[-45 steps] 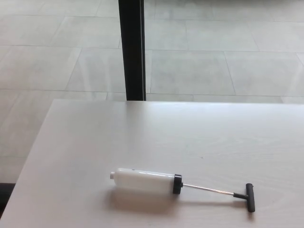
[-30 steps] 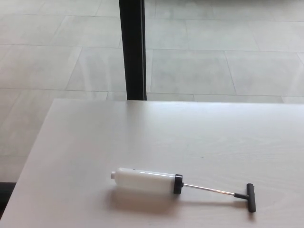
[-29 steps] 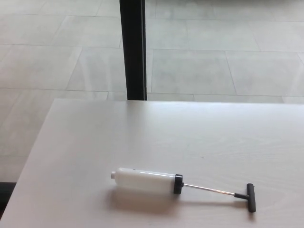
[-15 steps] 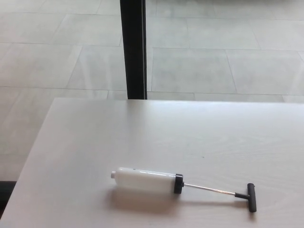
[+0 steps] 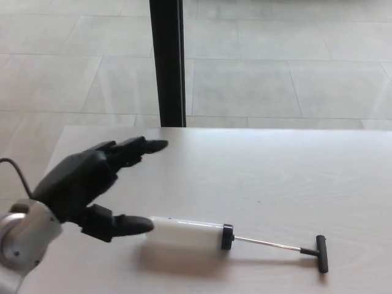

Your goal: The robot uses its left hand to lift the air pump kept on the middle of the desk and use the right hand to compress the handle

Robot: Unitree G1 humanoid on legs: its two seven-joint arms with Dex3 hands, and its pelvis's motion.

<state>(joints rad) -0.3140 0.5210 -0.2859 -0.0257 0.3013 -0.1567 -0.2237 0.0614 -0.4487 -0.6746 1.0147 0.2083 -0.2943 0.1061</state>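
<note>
Air pump [image 5: 236, 237] lies flat on the desk [image 5: 275, 177], close to the near edge and roughly mid-width. We see its white barrel [image 5: 187, 233] pointing toward our left, black collar next, then a thin metal rod drawn out to the black T-handle [image 5: 321, 253] on the right. Our left hand [image 5: 92, 180] comes in from the left edge, fingers [image 5: 138, 147] spread apart and released, holding nothing. Thumb [image 5: 125, 225] tip sits right by the barrel's left end; can't tell if it touches. Fingers reach out above the desk, farther back than the pump. Right hand isn't in view. Beyond the far edge: tiled floor [image 5: 275, 73] w/ a black post [image 5: 167, 61] standing upright.
</note>
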